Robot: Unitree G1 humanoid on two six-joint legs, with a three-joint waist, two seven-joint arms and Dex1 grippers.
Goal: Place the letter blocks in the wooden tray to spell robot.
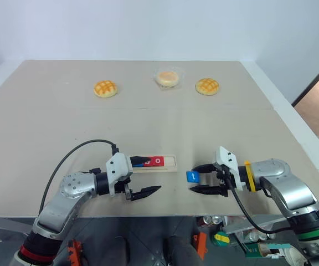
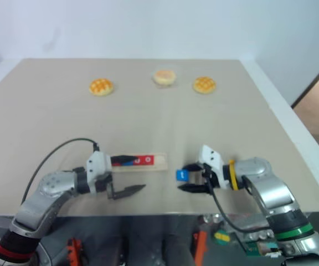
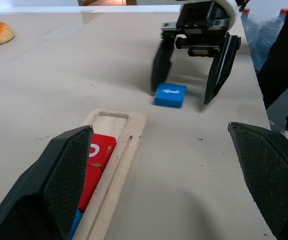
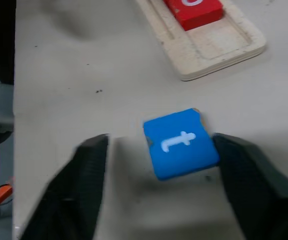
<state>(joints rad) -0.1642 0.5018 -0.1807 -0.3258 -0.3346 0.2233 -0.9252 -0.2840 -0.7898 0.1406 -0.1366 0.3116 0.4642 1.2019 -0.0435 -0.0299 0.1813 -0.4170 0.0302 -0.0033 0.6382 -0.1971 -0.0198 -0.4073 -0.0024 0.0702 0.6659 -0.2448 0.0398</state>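
Pale beige tabletop (image 1: 204, 138) against a plain white wall, brown floor off to the right past the table edge

Along the far side, three round buns: a golden crosshatched bun (image 1: 105, 88) at left, a paler bun in a clear wrapper (image 1: 168, 77) in the middle, another golden crosshatched bun (image 1: 207, 86) at right, all well apart from the near work area

Near the front edge, the wooden tray (image 1: 169, 163) lying flat, long side running left to right. Inside its slot, a red block with a white o (image 1: 156, 161), touching another red block (image 3: 86, 177) on its left, then a sliver of a blue block (image 1: 139, 163) partly hidden behind the left gripper's housing. Rightmost cell of the slot bare wood

Blue t block (image 1: 192, 177) flat on the table, just to the right of the tray's right end, not in the slot

Left gripper (image 1: 143, 177) level, pointing right, just in front of the tray, fingers spread wide and holding nothing; one finger over the tray's left part, the other on the near side of it

Right gripper (image 1: 202, 178) pointing left and tilted down, fingers spread on either side of the t block. In the right wrist view, one finger (image 4: 254, 175) touching or almost touching the block's edge, the other finger (image 4: 79, 185) apart from it with bare table between; block resting on the table, not lifted
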